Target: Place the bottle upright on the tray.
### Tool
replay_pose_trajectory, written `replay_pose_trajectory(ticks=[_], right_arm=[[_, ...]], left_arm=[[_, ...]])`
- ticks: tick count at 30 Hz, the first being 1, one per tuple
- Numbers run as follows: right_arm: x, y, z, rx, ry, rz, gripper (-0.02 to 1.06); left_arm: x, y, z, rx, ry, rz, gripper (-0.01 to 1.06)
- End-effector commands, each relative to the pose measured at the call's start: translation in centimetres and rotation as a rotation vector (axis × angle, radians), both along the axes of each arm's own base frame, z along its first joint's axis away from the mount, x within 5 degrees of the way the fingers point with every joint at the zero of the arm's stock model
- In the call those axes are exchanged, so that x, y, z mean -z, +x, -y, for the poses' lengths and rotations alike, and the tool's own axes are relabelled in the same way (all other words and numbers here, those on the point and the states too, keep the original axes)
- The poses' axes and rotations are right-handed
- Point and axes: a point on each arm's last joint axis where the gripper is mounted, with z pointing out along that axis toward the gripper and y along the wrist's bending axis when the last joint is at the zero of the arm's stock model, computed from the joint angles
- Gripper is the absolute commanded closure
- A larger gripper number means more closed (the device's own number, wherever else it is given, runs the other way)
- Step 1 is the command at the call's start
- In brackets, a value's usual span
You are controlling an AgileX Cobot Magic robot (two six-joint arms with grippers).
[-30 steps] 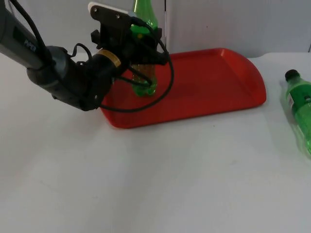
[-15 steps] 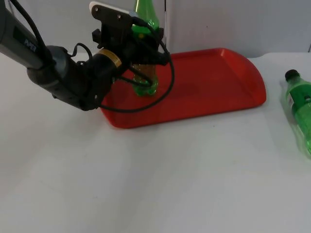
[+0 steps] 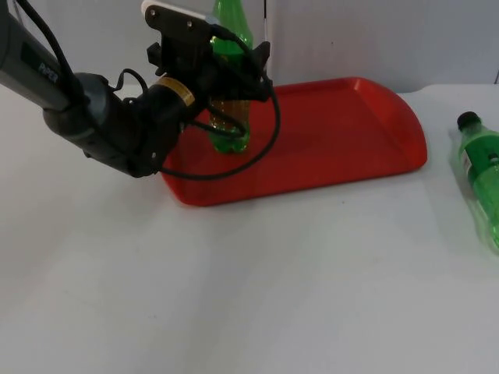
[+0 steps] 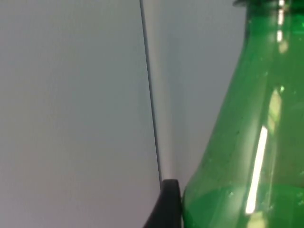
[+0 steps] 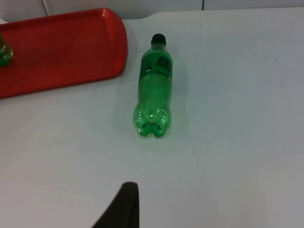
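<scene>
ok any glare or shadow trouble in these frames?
Left wrist view: bright streaks of glare run down the upright bottle. Top view: soft shadow under the left gripper on the red tray. Right wrist view: even light, faint shadow beside the lying bottle.

white table (image 3: 234, 296), grey partition wall (image 3: 374, 39)
</scene>
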Motion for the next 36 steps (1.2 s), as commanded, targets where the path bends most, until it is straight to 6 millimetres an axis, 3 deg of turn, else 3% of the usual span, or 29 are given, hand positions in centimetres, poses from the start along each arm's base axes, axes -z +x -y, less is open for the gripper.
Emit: replay_pose_trajectory(ticks=[1,3,5,6,8,23,36], right_arm=[[0.0,0.0,0.0,0.003,0.0,0.01,-0.01],[0.0,0.0,0.0,0.003,0.0,0.01,-0.01],[0.0,0.0,0.0,0.003,0.0,0.01,-0.01],[0.0,0.0,0.0,0.003,0.0,0.01,-0.01],[0.0,0.0,0.0,0.003,0.0,0.01,-0.01],[0.0,0.0,0.0,0.003,0.0,0.01,-0.01],[0.0,0.0,0.0,0.003,0.0,0.01,-0.01]], left_arm=[[-0.5,0.0,0.2,0.015,-0.011,0.026,0.31],[-0.5,-0.1,0.4,0.037,0.004,0.031,0.27],[-0.5,-0.1,0.4,0.04,0.007,0.03,0.12],[-0.5,-0.1,0.4,0.04,0.007,0.03,0.12],[-0.5,-0.1,0.4,0.039,0.007,0.028,0.0],[0.2,-0.1,-0.5,-0.053,-0.039,-0.031,0.0],[2.6,-3.4,-1.5,-0.037,-0.044,-0.046,0.0]])
